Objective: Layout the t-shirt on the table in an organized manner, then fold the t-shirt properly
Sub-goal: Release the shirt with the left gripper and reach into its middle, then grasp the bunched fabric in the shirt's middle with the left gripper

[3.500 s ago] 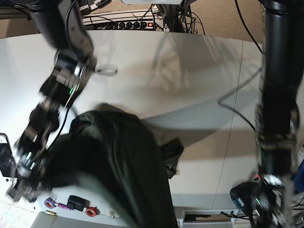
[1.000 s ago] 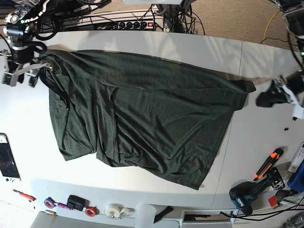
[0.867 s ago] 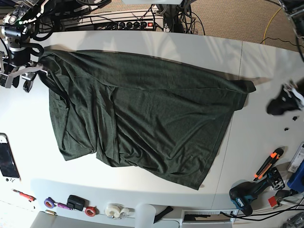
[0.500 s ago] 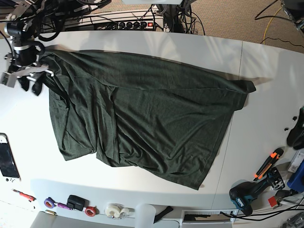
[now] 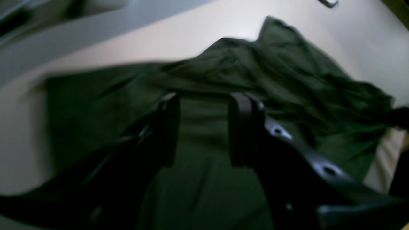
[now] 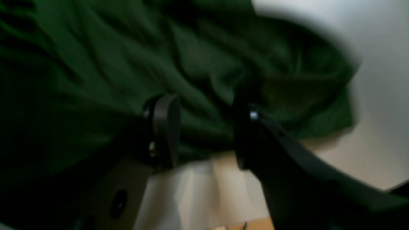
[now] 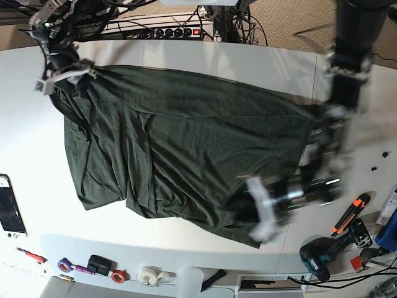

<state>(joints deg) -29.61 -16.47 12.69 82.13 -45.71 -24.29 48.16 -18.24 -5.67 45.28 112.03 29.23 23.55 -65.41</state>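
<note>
The dark green t-shirt [image 7: 186, 143] lies spread across the white table [image 7: 34, 143], wrinkled, one edge folded over on its left side. My right gripper [image 7: 62, 77] hovers at the shirt's far left corner; in the right wrist view it [image 6: 204, 131] is open over bunched shirt cloth [image 6: 198, 60] and bare table. My left gripper [image 7: 260, 214], blurred by motion, is over the shirt's near right hem. The left wrist view shows it [image 5: 203, 127] open, nothing between its fingers, green cloth [image 5: 287, 80] below.
Along the near edge lie tape rolls [image 7: 149, 274], a small black item [image 7: 99, 265], a drill [image 7: 319, 257] and an orange-handled tool [image 7: 350, 214]. A black phone [image 7: 9, 205] rests at the left edge. A power strip [image 7: 173, 32] and cables sit beyond the far edge.
My left arm has swung in from the right edge to above the shirt's near right hem. The right gripper has moved a long way toward the far corner. The shirt lies as before.
</note>
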